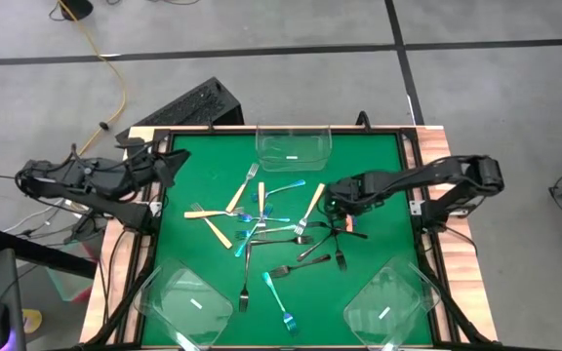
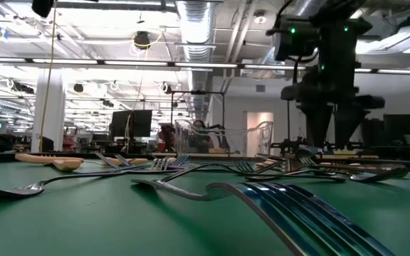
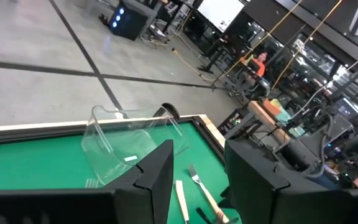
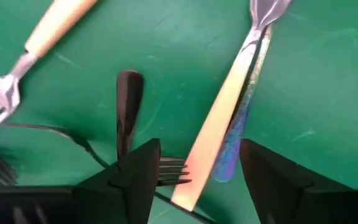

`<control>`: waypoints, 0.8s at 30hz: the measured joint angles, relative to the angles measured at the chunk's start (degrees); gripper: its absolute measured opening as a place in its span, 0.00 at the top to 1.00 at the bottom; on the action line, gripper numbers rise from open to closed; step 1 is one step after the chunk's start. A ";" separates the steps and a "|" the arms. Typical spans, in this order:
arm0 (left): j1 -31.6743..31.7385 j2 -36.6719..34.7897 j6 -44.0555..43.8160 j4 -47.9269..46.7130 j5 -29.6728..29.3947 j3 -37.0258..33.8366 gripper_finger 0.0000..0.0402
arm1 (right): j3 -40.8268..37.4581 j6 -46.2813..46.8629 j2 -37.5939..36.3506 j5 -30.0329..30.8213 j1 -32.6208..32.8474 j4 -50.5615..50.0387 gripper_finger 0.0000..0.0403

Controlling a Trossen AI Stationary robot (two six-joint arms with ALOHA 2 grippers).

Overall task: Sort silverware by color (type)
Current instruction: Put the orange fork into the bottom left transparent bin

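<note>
Right arm poised over the fork pile on the green bench.

The forks lie scattered mid-bench, none in the three clear tubs. The right tool, fingers apart, hangs directly over a tan-handled fork whose long axis runs between them, a bluish one beneath. The left tool, also apart, waits at the bench's left edge. No readable writing.

The table was covered with a matt green cloth, inside a wooden frame. The tubs were of clear, glossy plastic. The forks had shiny metal tines; some handles looked cream and matt, some glossy blue, some dark grey metal.
</note>
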 joint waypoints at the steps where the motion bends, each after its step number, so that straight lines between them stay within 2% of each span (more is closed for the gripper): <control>1: 0.02 -0.16 0.02 -0.48 -0.03 0.00 0.68 | -0.29 0.47 0.54 0.01 0.10 0.14 0.40; 8: 0.02 -0.01 -0.06 -2.33 -0.94 0.00 0.68 | -0.61 -0.93 5.39 1.34 -0.49 -0.61 0.40; 14: 0.02 0.00 -1.57 -3.01 -1.30 0.00 0.68 | -0.45 -3.86 8.50 0.53 -1.74 1.85 0.46; 19: 0.02 0.02 -1.88 -3.23 -1.32 0.00 0.68 | -0.39 -3.87 8.76 0.27 -2.14 1.41 0.55; 24: 0.02 0.02 -1.90 -3.30 -1.32 0.00 0.68 | -0.59 -3.84 7.82 0.16 -2.88 1.00 0.70</control>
